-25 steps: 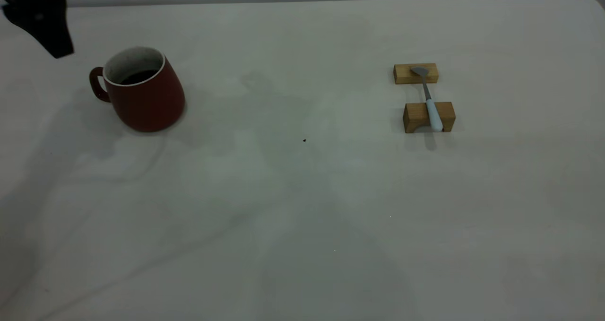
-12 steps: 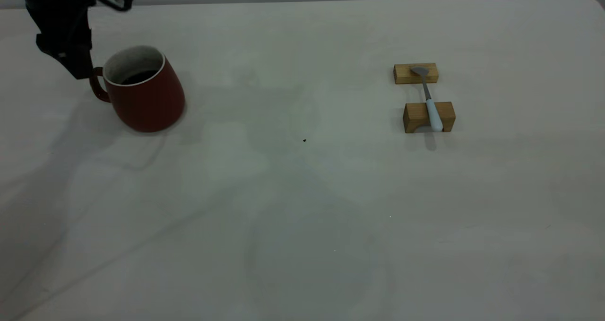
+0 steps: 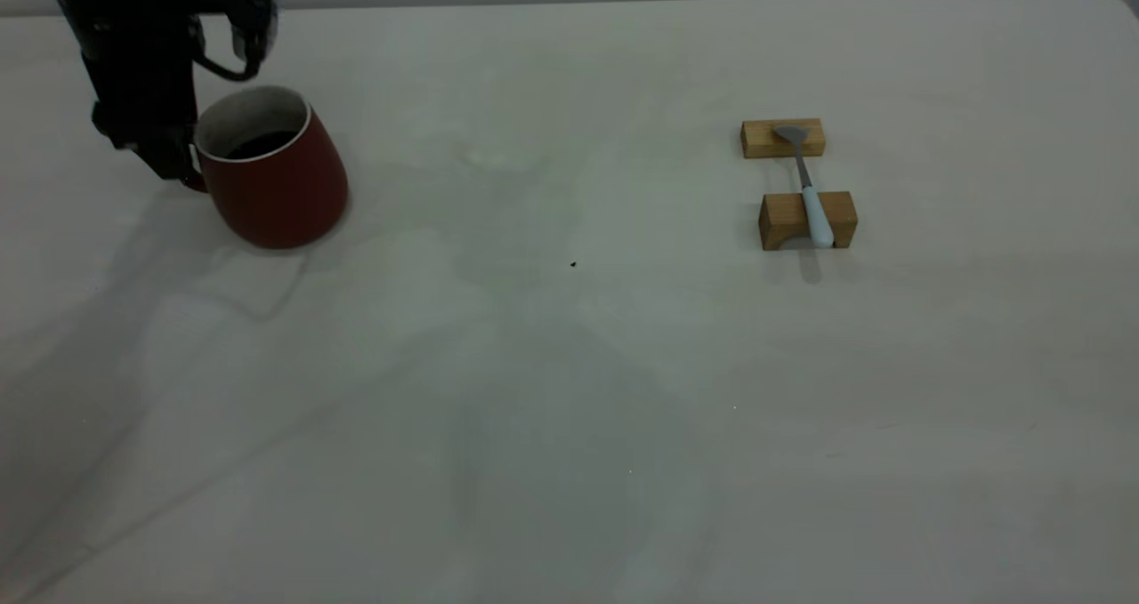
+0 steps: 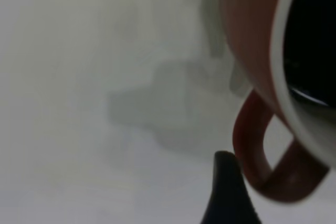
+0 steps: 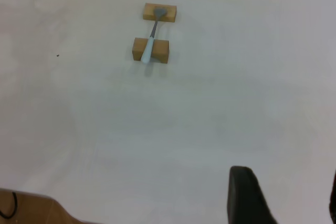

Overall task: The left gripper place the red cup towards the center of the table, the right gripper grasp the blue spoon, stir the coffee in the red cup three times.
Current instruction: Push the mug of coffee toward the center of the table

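We start with the table (image 3: pixel 569 408), a wide off-white top that fills the exterior view. On its far left stands the red cup (image 3: pixel 271 173), upright, with the coffee (image 3: pixel 261 145) dark inside it, well short of the middle where it is meant to go. Our left gripper (image 3: pixel 169 166) is down at the cup's handle side, its black body hiding most of the handle. In the left wrist view one dark fingertip (image 4: pixel 227 192) sits just outside the handle loop of the cup (image 4: pixel 262 150); we cannot see the second finger, so we cannot tell how far apart the fingers stand or whether the handle is caught.

On the right, well apart from the cup, two small wooden blocks (image 3: pixel 805 220) carry the blue spoon (image 3: pixel 814 213): bowl on the far block, pale handle across the near one. Our right gripper (image 5: pixel 283 198) hangs high and on the near side of the spoon; one dark finger shows at the edge of its wrist view with a clear gap beside it, so we judge the fingers apart and empty.

The risks, as we judge them: if the fingers close off the loop, they could nudge or turn the cup instead of gripping it. A grip on the handle alone could let the cup tilt when lifted, and the coffee might slop over the rim. Dragging it could do the same.
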Robot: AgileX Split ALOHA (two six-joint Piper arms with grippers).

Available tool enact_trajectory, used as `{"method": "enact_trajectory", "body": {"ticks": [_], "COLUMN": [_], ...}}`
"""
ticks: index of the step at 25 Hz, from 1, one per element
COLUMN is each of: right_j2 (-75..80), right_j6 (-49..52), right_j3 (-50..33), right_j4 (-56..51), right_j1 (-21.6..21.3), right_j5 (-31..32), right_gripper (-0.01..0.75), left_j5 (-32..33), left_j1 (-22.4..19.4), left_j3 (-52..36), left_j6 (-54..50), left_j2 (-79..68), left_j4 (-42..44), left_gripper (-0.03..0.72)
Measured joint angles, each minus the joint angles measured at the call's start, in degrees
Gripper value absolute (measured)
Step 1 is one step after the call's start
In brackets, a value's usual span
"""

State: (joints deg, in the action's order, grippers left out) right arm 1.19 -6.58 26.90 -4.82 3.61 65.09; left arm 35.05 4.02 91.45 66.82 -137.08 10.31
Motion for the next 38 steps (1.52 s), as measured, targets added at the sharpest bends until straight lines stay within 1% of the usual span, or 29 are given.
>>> {"method": "enact_trajectory", "body": {"ticks": [4, 7, 11, 13, 15, 20, 24, 29, 35, 38], "right_j2": [0.0, 0.0, 0.0, 0.0, 0.0, 0.0, 0.0, 0.0, 0.0, 0.0], "right_j6": [0.0, 0.0, 0.0, 0.0, 0.0, 0.0, 0.0, 0.0, 0.0, 0.0], "right_j3": [0.0, 0.0, 0.0, 0.0, 0.0, 0.0, 0.0, 0.0, 0.0, 0.0], "right_j4": [0.0, 0.0, 0.0, 0.0, 0.0, 0.0, 0.0, 0.0, 0.0, 0.0], "right_j1": [0.0, 0.0, 0.0, 0.0, 0.0, 0.0, 0.0, 0.0, 0.0, 0.0], "right_j5": [0.0, 0.0, 0.0, 0.0, 0.0, 0.0, 0.0, 0.0, 0.0, 0.0], "right_gripper": [0.420, 0.420, 0.420, 0.420, 0.420, 0.420, 0.420, 0.420, 0.420, 0.420], "left_j5": [-0.3, -0.2, -0.1, -0.1, 0.8, 0.6, 0.6, 0.6, 0.0, -0.2], "left_j1": [0.0, 0.0, 0.0, 0.1, 0.4, 2.2, 4.8, 9.7, 16.7, 19.3], "left_j3": [0.1, 0.1, 0.1, 0.2, 0.2, 0.2, 0.2, 0.2, 0.2, 0.2], "left_j6": [0.4, 0.4, 0.4, 0.2, 0.1, -0.2, -0.9, -3.7, -4.9, -5.5], "left_j2": [-0.6, -0.7, -0.7, -0.7, -0.7, -0.7, -0.7, -0.8, -1.0, -1.0], "left_j4": [-0.2, -0.2, -0.2, -0.2, -0.6, -0.4, -0.2, -0.2, -0.2, -0.3], "left_gripper": [0.567, 0.511, 0.370, 0.280, 0.219, 0.210, 0.210, 0.210, 0.210, 0.210]}}
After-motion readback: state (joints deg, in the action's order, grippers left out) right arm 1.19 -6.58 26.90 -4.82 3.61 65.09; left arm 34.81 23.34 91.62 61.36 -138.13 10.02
